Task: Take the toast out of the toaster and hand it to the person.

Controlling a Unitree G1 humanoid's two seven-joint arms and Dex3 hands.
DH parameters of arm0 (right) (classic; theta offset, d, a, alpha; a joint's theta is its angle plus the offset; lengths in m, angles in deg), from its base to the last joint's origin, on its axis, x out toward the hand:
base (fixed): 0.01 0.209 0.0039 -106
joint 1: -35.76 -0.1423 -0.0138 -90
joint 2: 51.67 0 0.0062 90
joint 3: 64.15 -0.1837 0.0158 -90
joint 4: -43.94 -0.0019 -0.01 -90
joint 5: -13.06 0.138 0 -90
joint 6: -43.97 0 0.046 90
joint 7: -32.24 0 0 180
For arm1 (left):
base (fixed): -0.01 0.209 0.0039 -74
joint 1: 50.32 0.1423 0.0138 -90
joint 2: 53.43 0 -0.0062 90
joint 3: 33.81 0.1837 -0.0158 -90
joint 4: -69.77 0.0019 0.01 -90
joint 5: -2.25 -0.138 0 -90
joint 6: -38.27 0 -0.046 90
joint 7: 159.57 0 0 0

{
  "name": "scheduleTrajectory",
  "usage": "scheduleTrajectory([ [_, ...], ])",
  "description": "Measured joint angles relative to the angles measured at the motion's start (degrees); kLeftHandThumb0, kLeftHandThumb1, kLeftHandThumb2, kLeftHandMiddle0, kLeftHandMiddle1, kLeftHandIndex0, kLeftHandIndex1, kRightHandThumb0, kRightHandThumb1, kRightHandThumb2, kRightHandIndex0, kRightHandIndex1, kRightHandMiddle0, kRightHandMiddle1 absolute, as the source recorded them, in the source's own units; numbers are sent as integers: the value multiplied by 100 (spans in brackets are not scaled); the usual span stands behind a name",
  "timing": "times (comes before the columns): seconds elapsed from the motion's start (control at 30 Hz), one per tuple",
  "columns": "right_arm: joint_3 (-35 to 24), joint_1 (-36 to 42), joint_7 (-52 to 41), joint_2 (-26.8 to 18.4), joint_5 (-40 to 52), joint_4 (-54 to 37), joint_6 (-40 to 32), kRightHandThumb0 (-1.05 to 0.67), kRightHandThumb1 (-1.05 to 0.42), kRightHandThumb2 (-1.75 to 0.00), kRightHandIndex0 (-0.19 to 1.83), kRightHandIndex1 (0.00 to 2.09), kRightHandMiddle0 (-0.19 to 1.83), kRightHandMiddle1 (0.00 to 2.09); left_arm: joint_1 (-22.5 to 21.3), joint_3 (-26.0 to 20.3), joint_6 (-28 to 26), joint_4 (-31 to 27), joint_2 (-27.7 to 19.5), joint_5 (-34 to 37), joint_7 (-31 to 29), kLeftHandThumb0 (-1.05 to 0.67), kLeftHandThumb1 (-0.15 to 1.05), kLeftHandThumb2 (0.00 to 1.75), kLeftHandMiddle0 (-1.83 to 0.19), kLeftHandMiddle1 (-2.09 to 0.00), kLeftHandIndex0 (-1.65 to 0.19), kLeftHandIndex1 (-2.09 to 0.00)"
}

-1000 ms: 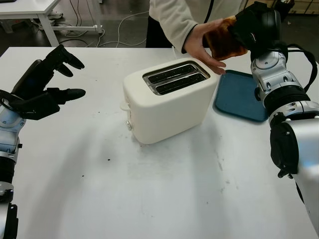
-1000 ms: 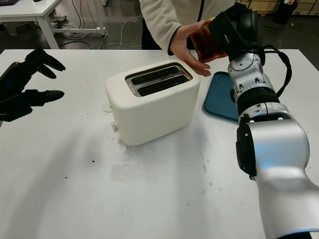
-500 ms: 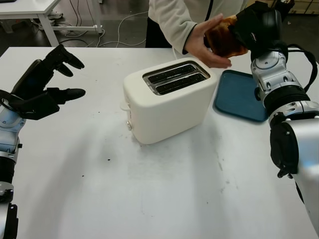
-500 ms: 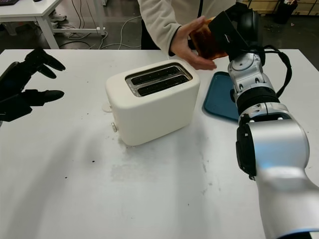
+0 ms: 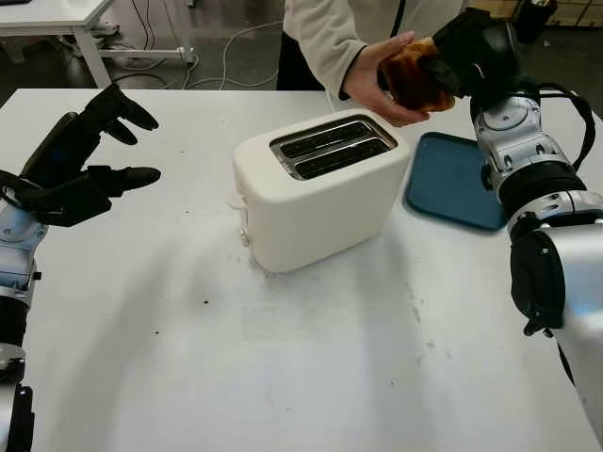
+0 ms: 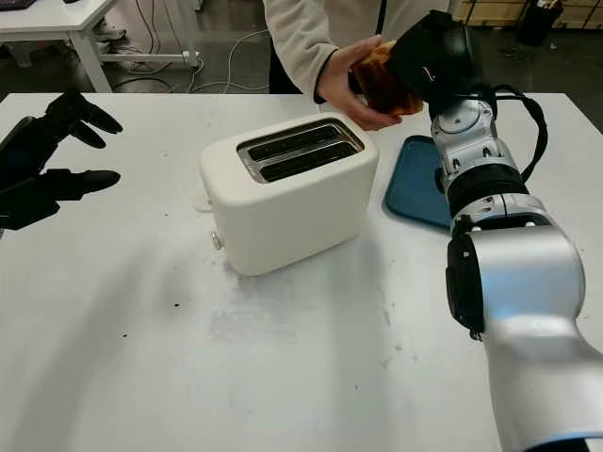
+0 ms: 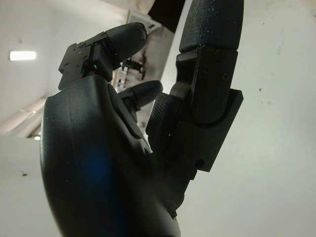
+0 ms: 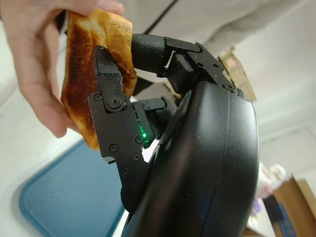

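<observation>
A browned slice of toast (image 5: 411,77) is up at the far side of the table, above and behind the white toaster (image 5: 316,193). My right hand (image 5: 462,56) is shut on it, fingers (image 8: 114,98) pressed against the slice (image 8: 81,84). A person's hand (image 5: 377,80) wraps around the toast's other side, thumb on top and fingers underneath, as the right wrist view also shows (image 8: 34,64). Both toaster slots (image 5: 330,149) look dark and empty. My left hand (image 5: 80,160) is open, held above the table's left side.
A blue tray (image 5: 452,179) lies flat right of the toaster, under my right forearm. The person in a light sleeve (image 5: 325,33) stands behind the table's far edge. Bare white tabletop (image 5: 311,367) stretches in front of the toaster.
The person's hand has closed around the toast, thumb coming over its top. My right hand with the toast has shifted slightly down and left. The left hand has not moved.
</observation>
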Motion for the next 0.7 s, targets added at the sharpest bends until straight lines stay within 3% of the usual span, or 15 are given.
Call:
scheduleTrajectory([
  [0.03,53,-6,-191,-20,-11,0,-19,-94,-92,-12,24,26,31,17,0,0,0,0,0,0,0,-105,92,26,0,-161,0,-148],
  [0.13,450,-31,-558,-125,-370,0,-53,-104,-92,-14,3,3,4,2,0,0,1,0,0,0,0,-105,92,28,0,-161,0,-147],
  [0.33,669,-38,-893,-440,-512,-42,195,-105,-90,-5,0,0,0,0,0,-17,0,-1,0,42,-26,-105,92,26,0,-160,0,-147],
  [0.5,321,175,-989,-674,-123,-513,607,-105,-90,-3,0,0,0,0,3,-64,3,2,5,81,-40,-105,92,24,0,-161,0,-148],
  [0.7,-380,1812,-1147,-670,905,-2384,1358,-84,-87,0,0,0,0,0,190,-161,-67,-68,67,221,-124,-105,92,19,0,-163,0,-149],
])
